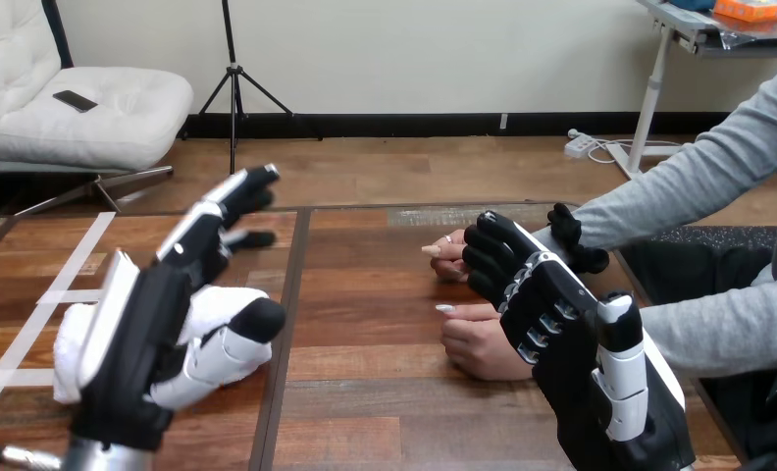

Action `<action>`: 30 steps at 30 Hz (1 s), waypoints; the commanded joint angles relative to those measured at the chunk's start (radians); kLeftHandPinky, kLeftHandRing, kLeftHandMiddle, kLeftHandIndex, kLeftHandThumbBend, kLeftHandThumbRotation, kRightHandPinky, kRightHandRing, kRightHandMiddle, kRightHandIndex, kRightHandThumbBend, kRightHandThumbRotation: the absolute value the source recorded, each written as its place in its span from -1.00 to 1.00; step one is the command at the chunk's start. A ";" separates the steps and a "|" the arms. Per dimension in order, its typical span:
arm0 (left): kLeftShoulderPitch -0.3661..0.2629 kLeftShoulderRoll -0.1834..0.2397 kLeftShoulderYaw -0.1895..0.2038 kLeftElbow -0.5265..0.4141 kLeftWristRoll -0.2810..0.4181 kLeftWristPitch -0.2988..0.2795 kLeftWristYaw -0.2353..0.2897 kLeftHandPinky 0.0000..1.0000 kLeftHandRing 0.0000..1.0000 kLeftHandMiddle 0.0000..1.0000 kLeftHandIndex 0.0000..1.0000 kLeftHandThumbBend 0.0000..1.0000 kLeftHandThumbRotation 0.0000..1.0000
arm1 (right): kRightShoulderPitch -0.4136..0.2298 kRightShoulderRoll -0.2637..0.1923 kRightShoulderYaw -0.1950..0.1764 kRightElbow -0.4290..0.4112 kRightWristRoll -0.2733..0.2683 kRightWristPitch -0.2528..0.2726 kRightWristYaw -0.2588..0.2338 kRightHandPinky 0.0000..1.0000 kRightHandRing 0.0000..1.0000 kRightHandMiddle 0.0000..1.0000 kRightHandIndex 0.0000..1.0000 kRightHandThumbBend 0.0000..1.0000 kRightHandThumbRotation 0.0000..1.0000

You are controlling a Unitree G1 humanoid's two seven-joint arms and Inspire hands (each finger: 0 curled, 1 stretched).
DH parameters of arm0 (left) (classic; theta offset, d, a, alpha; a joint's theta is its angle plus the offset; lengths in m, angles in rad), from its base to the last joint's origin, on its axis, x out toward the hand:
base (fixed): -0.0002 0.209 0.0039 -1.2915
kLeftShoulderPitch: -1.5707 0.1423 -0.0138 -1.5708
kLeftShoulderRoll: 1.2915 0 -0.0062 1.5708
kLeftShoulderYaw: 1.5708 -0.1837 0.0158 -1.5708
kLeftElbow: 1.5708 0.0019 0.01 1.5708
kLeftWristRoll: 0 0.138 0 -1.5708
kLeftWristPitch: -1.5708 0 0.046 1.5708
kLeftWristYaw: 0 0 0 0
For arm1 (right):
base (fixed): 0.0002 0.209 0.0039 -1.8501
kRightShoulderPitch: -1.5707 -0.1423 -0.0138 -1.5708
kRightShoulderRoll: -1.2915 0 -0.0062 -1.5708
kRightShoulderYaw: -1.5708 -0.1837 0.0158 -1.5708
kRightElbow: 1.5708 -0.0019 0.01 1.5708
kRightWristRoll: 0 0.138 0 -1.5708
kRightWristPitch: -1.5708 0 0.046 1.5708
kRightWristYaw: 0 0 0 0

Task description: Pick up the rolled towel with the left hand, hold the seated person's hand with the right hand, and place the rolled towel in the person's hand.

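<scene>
Two hands: left hand (pixel 144 324) open over rolled towel (pixel 69 343), 8 o'clock on bench (pixel 385 392); right hand (pixel 561 324) over person's far hand (pixel 447 257), 3 o'clock, cannot tell grip.

Left hand (pixel 134 334) at view's left, above wooden table (pixel 365 392), fingers straight and spread, pointing forward, thumb out to right. Rolled towel (pixel 68 345), white, lies on table under and behind this hand, showing on both sides of it. White tape strips (pixel 71 267) on table beside towel. Right hand (pixel 561 324) at view's right, fingers curled over person's upper hand (pixel 447 255), thumb by grey cuff. Person's lower hand (pixel 483 345) rests on table, loosely closed, just beside right hand.
</scene>
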 commanded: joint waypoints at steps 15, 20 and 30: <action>-0.170 0.095 0.083 0.111 0.090 -0.030 0.060 0.61 0.79 0.83 0.74 0.90 0.71 | -0.073 0.007 -0.007 -0.001 -0.001 -0.018 -0.006 0.91 0.90 0.86 0.82 0.62 0.91; -0.198 0.116 0.089 0.146 0.081 -0.034 0.055 0.65 0.81 0.83 0.74 0.89 0.69 | -0.074 0.009 -0.006 0.001 -0.001 -0.019 -0.006 0.90 0.90 0.86 0.82 0.61 0.91; -0.261 0.174 0.090 0.223 0.096 -0.054 0.048 0.69 0.82 0.84 0.76 0.81 0.63 | -0.077 0.014 -0.005 0.006 -0.003 -0.029 -0.007 0.92 0.91 0.86 0.81 0.61 0.92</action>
